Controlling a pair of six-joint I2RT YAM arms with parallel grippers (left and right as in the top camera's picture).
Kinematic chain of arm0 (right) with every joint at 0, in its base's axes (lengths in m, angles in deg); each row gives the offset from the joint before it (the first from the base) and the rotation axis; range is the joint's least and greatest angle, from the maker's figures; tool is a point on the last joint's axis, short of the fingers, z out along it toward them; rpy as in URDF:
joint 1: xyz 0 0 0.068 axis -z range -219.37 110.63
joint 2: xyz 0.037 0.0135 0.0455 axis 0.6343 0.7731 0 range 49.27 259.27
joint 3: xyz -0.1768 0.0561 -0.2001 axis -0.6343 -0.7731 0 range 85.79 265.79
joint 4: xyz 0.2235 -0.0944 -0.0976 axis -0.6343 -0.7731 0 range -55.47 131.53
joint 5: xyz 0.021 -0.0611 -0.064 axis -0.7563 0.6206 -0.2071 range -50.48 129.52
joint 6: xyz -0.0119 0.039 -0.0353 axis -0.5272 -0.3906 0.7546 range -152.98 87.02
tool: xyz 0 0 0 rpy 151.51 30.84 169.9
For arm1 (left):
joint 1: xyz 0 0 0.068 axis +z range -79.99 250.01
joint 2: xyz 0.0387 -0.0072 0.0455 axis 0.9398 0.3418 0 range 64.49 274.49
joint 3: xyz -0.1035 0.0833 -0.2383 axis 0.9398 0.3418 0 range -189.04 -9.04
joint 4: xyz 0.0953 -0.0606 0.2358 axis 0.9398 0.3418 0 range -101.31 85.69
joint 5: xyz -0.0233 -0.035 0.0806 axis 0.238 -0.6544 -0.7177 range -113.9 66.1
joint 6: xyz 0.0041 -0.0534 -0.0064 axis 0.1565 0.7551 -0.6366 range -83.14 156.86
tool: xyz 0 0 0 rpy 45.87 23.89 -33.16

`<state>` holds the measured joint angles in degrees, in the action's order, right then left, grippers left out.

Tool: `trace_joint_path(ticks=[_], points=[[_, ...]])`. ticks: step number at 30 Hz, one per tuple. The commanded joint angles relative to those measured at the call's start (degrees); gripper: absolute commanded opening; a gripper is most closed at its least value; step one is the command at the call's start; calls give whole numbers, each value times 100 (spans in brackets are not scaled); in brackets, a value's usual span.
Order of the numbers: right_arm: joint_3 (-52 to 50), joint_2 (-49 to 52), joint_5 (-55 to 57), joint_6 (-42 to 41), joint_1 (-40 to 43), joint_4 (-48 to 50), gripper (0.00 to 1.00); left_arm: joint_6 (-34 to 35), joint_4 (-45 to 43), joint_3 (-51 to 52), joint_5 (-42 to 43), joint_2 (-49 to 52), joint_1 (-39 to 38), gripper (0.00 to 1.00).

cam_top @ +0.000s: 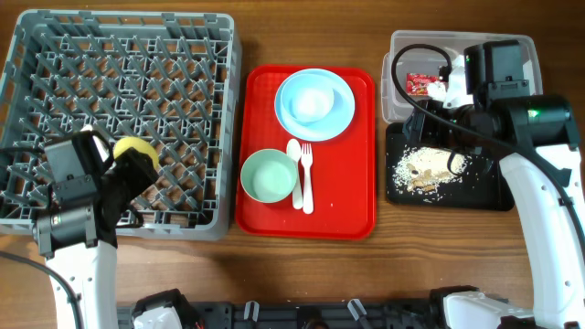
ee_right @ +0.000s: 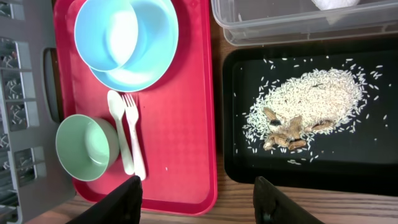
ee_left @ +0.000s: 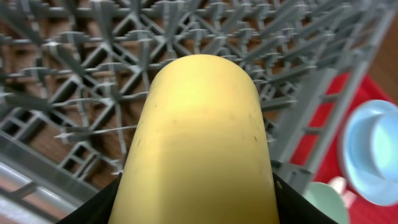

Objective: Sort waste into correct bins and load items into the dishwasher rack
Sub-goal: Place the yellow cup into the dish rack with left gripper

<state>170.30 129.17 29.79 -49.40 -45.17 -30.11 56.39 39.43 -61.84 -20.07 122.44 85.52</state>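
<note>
The yellow-green cup is the item in hand. The left gripper is clamped on it, its dark fingers pressed to either side of the cup, and holds it over the dishwasher rack, which sits to the left of the red tray. The cup hangs above the middle of the peg lattice. It looks carried rather than set down, so I judge this loading step unfinished.

The waste sorting seems done. To the right of the red tray, at its far end, the clear tub holds the red-and-white wrapper. Beside it is a white crumpled thing, perhaps a napkin, which the right arm half hides. Also right of the tray, at its near end, the black tray holds the spread of rice scraps with a few brownish bits among them.

The right gripper hovers near the far end of the black tray. Its fingers are apart with nothing between them.

Most of the loading is left. No other dish shows in the rack. On the red tray lie a pale blue bowl stacked in a wider pale blue dish, a pale green bowl, and a white spoon and white fork side by side.
</note>
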Motion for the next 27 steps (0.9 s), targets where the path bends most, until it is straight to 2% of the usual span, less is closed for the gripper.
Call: trace_joint_path(ticks=[1,7,10,16,17,18,27], points=[[0,-63,114,-52,20,-11,58,-114,55,-85,-544,284,37,7],[0,-63,114,-70,20,-33,58,-111,232,-85,-695,822,37,7],[0,-63,111,-72,20,-52,58,-114,212,-85,-693,1054,37,17],[0,-63,87,-70,20,-72,58,-111,-42,-85,-682,1384,37,64],[0,-63,87,-70,20,-87,58,-114,-107,-85,-667,1403,37,75],[0,-63,87,-68,20,-107,58,-114,-210,-87,-664,1405,37,98],[0,-63,90,-66,20,-146,58,-111,-254,-704,-271,1200,37,100]])
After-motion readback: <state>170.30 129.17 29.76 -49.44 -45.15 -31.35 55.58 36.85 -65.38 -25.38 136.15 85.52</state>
